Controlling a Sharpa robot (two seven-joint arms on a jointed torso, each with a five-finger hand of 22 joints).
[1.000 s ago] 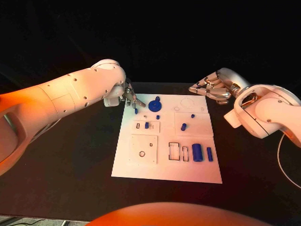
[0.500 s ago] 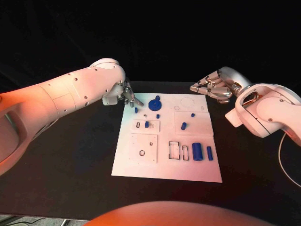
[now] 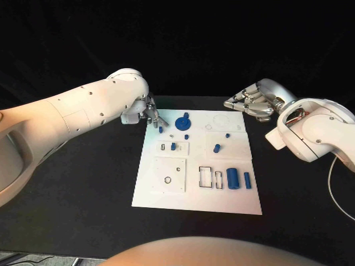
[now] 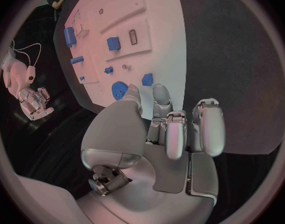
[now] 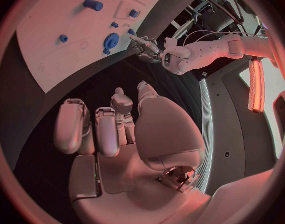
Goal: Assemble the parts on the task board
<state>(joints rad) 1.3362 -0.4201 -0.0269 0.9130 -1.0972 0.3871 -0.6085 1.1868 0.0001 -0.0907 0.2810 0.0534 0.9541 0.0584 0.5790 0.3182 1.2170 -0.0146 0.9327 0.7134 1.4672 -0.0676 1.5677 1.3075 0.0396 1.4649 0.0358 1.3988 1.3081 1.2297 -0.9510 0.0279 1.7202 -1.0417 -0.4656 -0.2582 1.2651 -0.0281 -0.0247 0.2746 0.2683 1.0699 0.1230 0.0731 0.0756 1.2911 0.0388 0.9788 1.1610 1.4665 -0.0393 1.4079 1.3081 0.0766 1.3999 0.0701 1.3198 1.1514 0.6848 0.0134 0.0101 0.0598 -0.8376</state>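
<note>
My left hand (image 3: pixel 151 114) has barely shifted over the last second, fingers (image 4: pixel 156 95) together above the task board (image 3: pixel 171 191)'s far-left corner, beside the small blue part (image 3: pixel 161 129). I cannot tell whether they pinch it. My right hand (image 3: pixel 249 105) stays curled on nothing off the far-right corner, so assembly has not advanced.

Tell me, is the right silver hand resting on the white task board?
No, the right hand hovers curled beyond the white task board's far right corner.

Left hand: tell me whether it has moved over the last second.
Barely. The left hand has edged slightly toward the robot, staying at the task board far-left corner beside the blue gear.
</note>
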